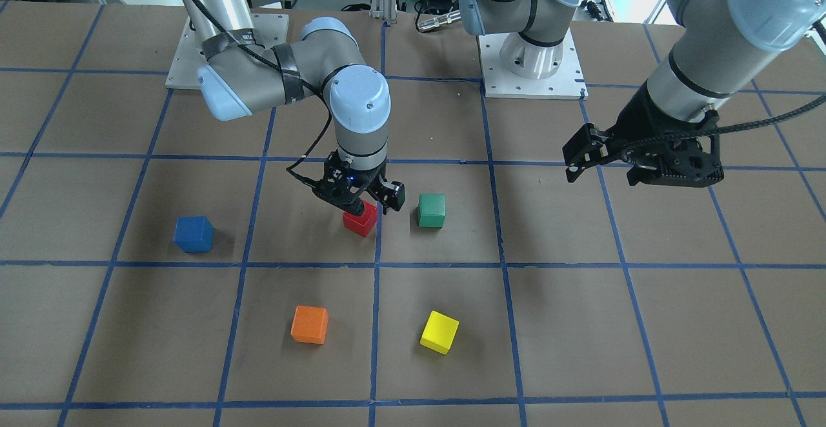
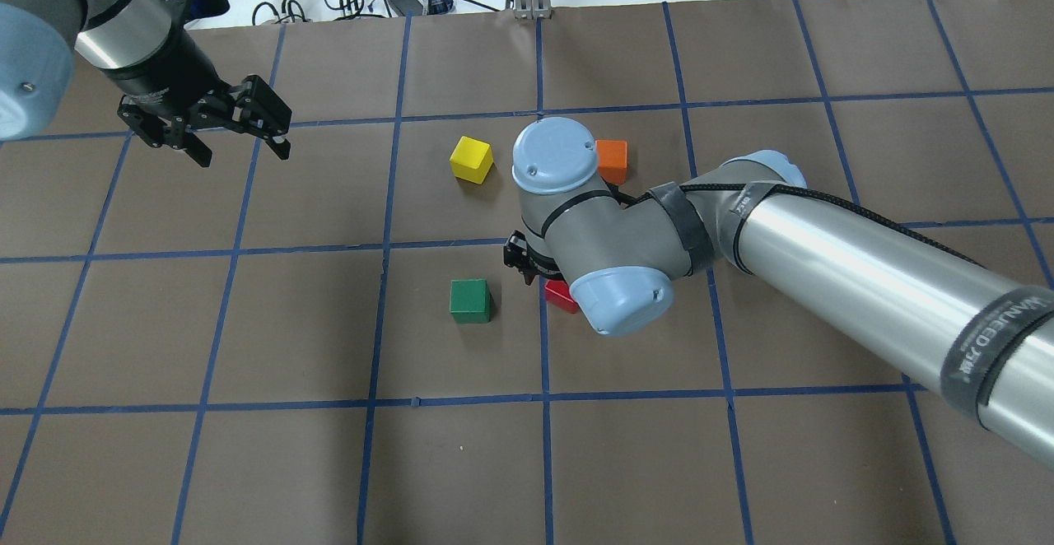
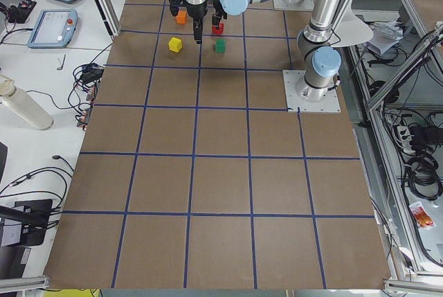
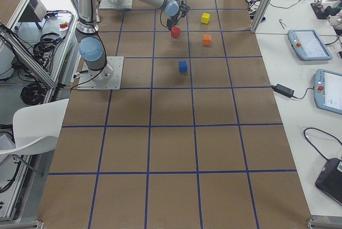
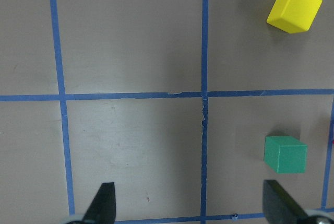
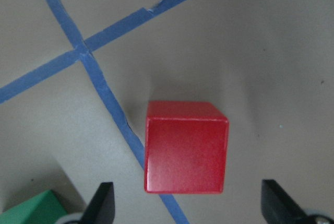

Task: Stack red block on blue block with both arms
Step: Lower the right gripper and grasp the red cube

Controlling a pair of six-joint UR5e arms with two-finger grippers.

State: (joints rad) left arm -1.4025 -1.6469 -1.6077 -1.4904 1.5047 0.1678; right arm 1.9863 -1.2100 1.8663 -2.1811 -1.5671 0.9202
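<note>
Grasping step: right end effector [image 1: 374,206], released, hangs over red block [image 1: 360,219]; next, clench and carry to blue block [image 1: 193,233]. Left end effector [image 2: 241,152] released.

Five cubes are sitting on one table [image 1: 645,324]: one red block [image 1: 360,218], one blue block [image 1: 193,233], one green cube [image 1: 431,211], one orange cube [image 1: 309,324], one yellow cube [image 1: 439,332]. Two arms are reaching in: left arm [image 1: 703,46], right arm [image 1: 258,82].

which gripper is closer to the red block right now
Right. The right gripper hangs directly over the red block, with its open fingers on either side of it. The left gripper hovers far off to the robot's left, beyond the green block.
</note>
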